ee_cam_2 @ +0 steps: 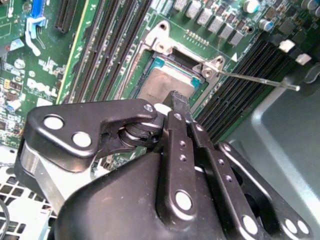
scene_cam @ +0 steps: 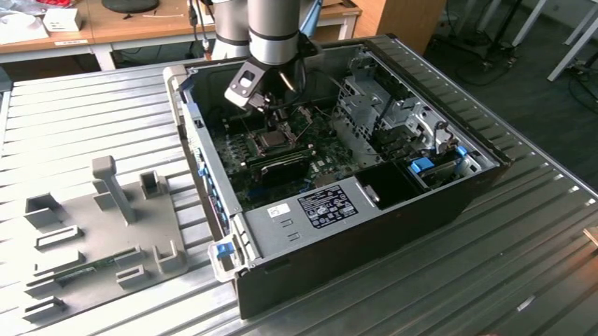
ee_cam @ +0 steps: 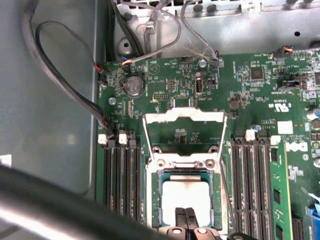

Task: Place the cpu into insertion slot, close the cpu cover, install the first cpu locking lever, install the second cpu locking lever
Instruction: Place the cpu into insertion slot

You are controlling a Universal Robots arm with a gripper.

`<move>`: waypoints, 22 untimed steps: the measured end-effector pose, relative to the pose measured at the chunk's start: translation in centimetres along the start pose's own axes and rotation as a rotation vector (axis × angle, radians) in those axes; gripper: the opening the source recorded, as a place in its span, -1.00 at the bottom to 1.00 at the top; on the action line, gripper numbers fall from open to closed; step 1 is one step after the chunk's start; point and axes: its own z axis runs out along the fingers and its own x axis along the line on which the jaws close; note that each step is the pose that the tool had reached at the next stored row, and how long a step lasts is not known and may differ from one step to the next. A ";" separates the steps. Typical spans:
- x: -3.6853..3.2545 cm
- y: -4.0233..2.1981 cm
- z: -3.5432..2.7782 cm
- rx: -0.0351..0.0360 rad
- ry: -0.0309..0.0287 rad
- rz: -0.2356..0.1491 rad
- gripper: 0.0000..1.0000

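Note:
The cpu [ee_cam: 186, 197], a silvery square, lies flat inside the insertion slot [ee_cam: 156, 200] on the green board. The cpu cover [ee_cam: 184, 116] stands swung open beyond the slot, its window showing board behind it. A thin wire locking lever [ee_cam: 226, 197] runs along one side of the slot and sticks out as a rod [ee_cam_2: 260, 81]. My gripper [ee_cam: 187, 216] is shut, its dark fingertips together just over the cpu's near edge with nothing held. In the second wrist view the gripper [ee_cam_2: 178, 98] points at the cpu [ee_cam_2: 160, 85]. The exterior view shows the gripper [scene_cam: 277, 115] above the slot [scene_cam: 273, 141].
The board sits in an open computer case [scene_cam: 449, 203] on a ribbed metal table [scene_cam: 84, 119]. Long black memory slots [ee_cam: 121, 180] flank the socket. Loose cables [ee_cam: 60, 80] hang by the case wall. A grey fixture plate [scene_cam: 103, 238] lies at the exterior view's left.

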 end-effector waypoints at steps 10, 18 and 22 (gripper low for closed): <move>-0.02 0.24 0.53 -0.0002 0.0003 0.000 -0.79; -0.09 0.18 1.51 -0.0001 0.0002 0.000 -0.79; -0.08 0.35 1.55 0.0008 0.0003 0.000 -0.79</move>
